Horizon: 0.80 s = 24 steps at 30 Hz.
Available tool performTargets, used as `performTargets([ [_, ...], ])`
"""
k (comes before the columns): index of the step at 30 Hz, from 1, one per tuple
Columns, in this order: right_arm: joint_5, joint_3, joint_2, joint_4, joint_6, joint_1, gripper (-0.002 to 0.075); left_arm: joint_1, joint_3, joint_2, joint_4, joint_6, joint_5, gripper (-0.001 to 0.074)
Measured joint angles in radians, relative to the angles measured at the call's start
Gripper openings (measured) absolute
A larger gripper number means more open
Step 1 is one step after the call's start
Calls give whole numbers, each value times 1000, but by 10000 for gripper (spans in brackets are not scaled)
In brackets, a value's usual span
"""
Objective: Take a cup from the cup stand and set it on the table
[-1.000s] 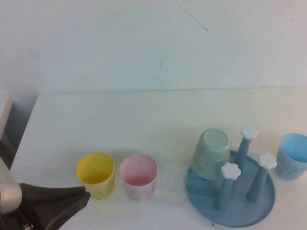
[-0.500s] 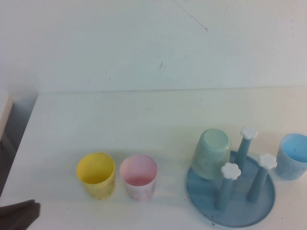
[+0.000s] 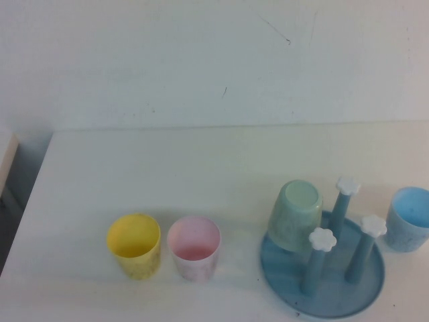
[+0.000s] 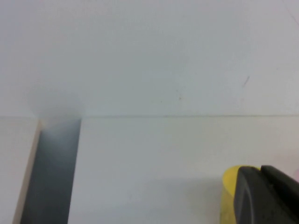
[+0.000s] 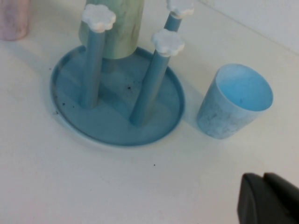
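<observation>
Four cups show: the light blue cup [image 3: 409, 219] stands upright on the bench [image 3: 167, 168] just beside the cup stand [image 3: 322, 268], seemingly already delivered. A pale green cup [image 3: 295, 215] hangs inverted to drain. Left gripper [image 4: 266, 196] and right gripper [image 5: 268, 198] hover apart; both shut and empty. No writing visible.
</observation>
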Motion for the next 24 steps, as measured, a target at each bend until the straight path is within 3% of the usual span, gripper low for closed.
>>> performTargets([
  [7,0,0,0,0,0,0,-1,146,115,-13,-111,32,-17,-2],
  [24,0,0,0,0,0,0,-1,229,189,-35,-152,35,28,-2],
])
